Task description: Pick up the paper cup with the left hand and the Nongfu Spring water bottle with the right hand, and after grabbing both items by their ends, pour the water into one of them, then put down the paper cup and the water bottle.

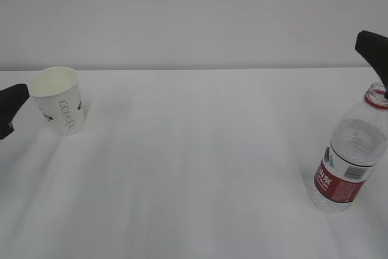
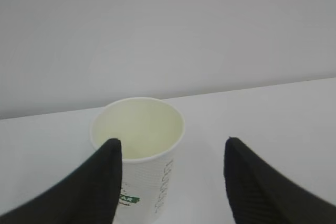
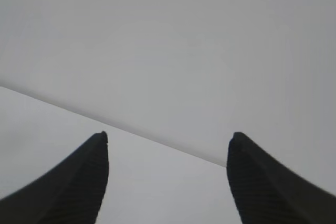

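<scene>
Exterior view: approach step. Paper cup [image 1: 60,108] at nine o'clock, Nongfu Spring water bottle [image 1: 353,156] at four o'clock, both ungrasped; left hand [image 2: 170,182] and right hand [image 3: 168,179] spread wide. Next, judged: each must close around its object.

White paper cup [image 1: 60,107] with cream inside, grey lettering; clear ribbed water bottle [image 1: 350,156], red-and-white label.

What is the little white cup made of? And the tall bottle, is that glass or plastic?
The cup looks like paper: matte white outside, cream inside, with a thin rolled rim and printed lettering. The bottle looks like thin clear plastic, not glass: its wall is ribbed and slightly cloudy, with a glossy red-and-white wrap label and a red ring at the neck.
</scene>
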`<state>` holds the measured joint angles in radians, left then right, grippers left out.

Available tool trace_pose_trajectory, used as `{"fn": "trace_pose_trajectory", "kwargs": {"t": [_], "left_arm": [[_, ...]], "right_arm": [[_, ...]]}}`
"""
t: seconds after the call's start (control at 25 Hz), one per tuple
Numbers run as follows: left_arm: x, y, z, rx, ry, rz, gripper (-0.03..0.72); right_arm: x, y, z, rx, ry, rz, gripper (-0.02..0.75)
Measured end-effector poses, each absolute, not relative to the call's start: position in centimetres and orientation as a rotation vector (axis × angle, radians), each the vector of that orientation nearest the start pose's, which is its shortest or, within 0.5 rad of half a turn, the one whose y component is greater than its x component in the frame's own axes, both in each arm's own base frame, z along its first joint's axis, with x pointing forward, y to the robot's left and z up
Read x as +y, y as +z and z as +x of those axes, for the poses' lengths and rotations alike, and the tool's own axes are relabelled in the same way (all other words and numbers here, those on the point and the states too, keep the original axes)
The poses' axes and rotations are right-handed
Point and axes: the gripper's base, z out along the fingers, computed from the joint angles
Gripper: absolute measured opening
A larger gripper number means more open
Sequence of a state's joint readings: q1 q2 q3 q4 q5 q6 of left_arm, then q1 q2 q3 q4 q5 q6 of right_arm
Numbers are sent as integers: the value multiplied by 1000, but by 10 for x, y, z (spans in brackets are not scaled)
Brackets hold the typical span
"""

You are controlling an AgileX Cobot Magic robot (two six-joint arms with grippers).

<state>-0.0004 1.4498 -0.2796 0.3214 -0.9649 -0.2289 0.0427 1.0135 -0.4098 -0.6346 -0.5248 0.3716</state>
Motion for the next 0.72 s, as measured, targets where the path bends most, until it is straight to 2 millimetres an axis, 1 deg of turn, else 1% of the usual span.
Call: {"fn": "trace_pose_trajectory", "kwargs": {"t": [0.12, 0.24, 0.32, 0.48, 0.72], "left_arm": [[-25, 181, 230, 1700, -278, 161, 451], [-26, 181, 230, 1687, -286, 164, 451], [-26, 182, 230, 1681, -289, 170, 451], [-27, 182, 230, 1680, -291, 175, 451], [-27, 182, 230, 1676, -295, 186, 451]], "right_arm": [[37, 267, 197, 1587, 154, -434, 555], [38, 267, 198, 1588, 160, -431, 629], [37, 267, 198, 1588, 161, -427, 649], [36, 264, 199, 1618, 149, -421, 659], [37, 254, 206, 1659, 170, -420, 661]]}}
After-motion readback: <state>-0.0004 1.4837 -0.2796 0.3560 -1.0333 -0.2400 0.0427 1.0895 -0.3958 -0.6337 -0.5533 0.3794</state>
